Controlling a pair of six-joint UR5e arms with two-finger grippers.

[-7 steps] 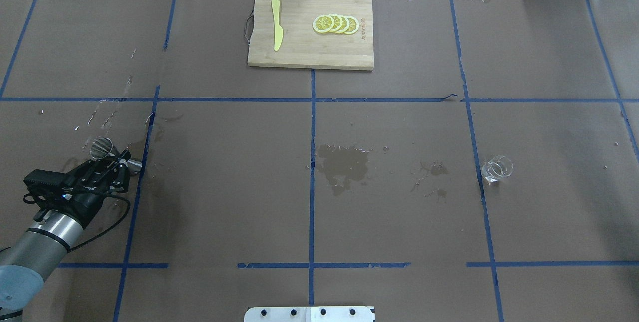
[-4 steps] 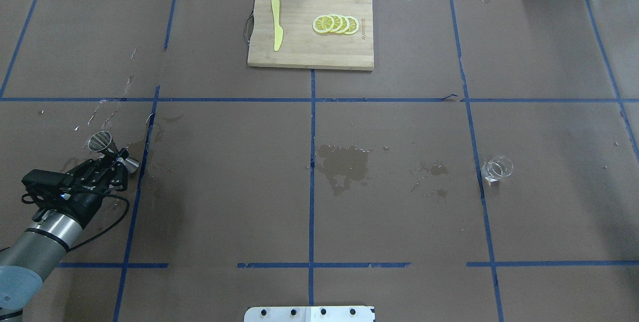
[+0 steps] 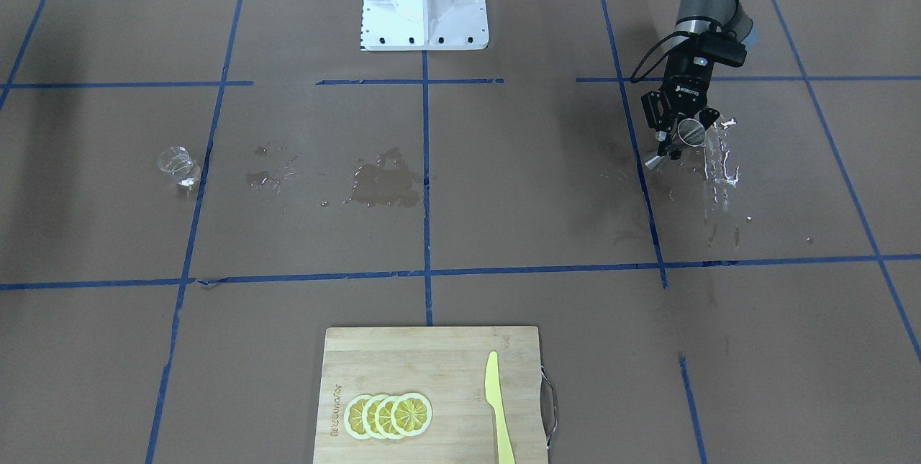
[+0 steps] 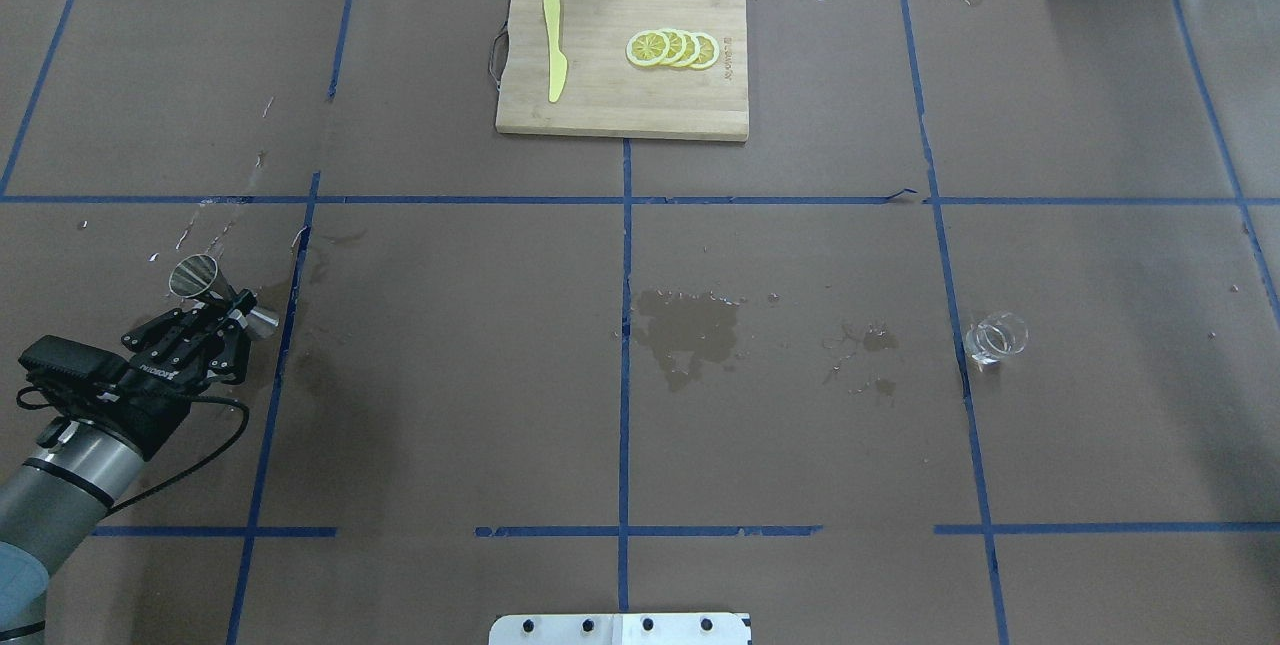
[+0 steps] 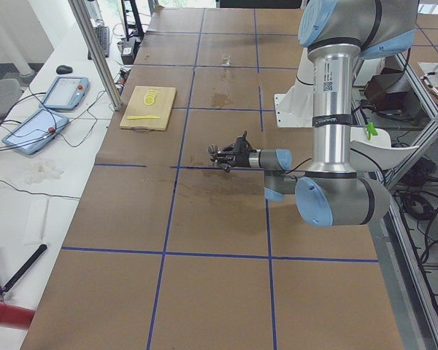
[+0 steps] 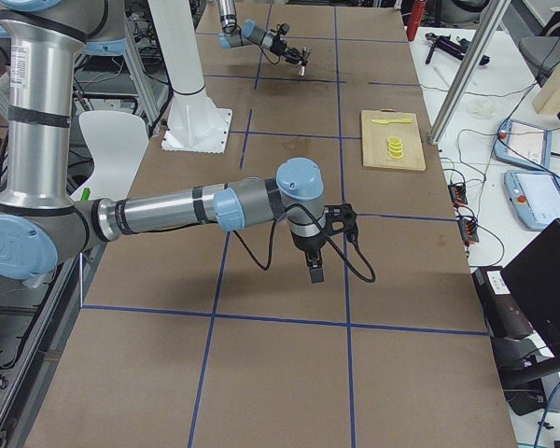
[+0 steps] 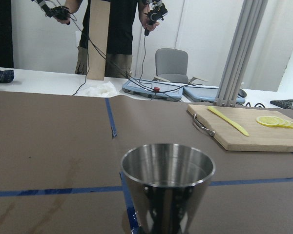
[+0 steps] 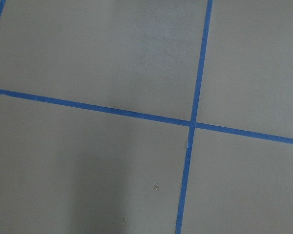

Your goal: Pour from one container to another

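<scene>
My left gripper (image 4: 228,311) is shut on the narrow waist of the silvery steel jigger (image 4: 196,277), the other container, at the table's left side. The jigger (image 3: 692,132) hangs just above the paper, with its open mouth (image 7: 167,165) at the lower middle of the left wrist view. The small clear glass (image 4: 996,337), the one container, stands alone far off at the right, also visible as the glass (image 3: 176,164) in the front view. My right gripper (image 6: 315,271) shows only in the right side view, pointing down over bare paper; I cannot tell its state.
A wooden cutting board (image 4: 610,115) with lemon slices (image 4: 672,49) and a yellow knife (image 4: 554,47) lies at the far middle. Wet patches (image 4: 690,330) darken the paper in the centre, and water streaks (image 3: 719,162) lie beside the jigger. Blue tape lines grid the table.
My left arm has risen a little, and the jigger has risen with it. The glass has not moved.
</scene>
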